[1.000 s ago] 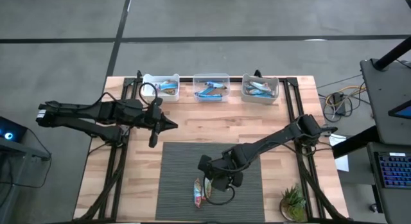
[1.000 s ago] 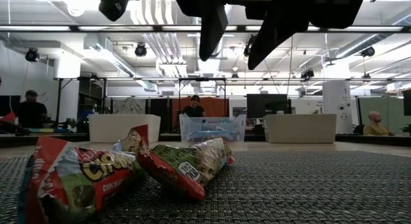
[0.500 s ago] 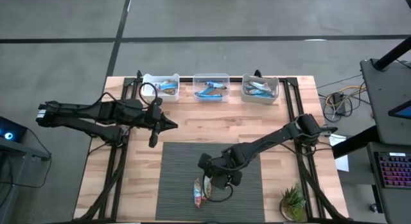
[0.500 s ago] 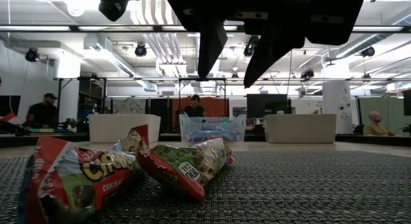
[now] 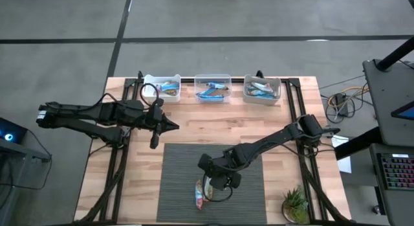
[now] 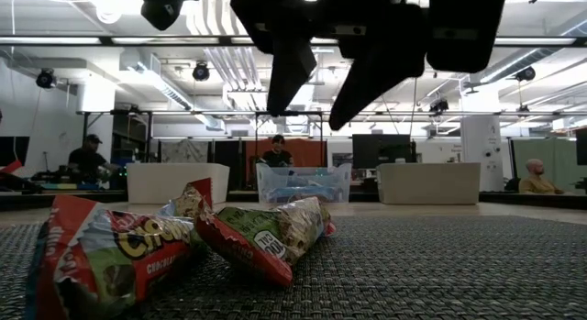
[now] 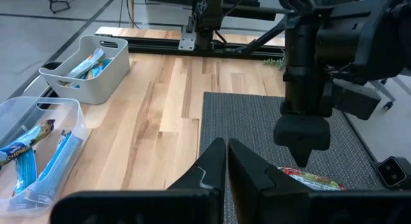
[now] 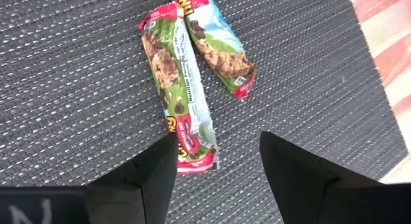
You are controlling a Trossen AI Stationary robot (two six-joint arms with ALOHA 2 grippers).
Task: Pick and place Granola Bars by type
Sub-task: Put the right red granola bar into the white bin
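Green-and-red granola bars (image 8: 180, 95), 2 of them, lie touching at one end on the dark woven mat (image 5: 181, 168), low and centre in the high view. Right gripper (image 8: 218, 163) hangs just above them, fingers half open and holding nothing. Blue bars (image 5: 212, 90) fill 3 bins (image 5: 228, 78) in a row along the upper edge of the tabletop (image 5: 194, 122). Left gripper (image 5: 173, 126) waits over bare wood left of centre, fingers pressed together.
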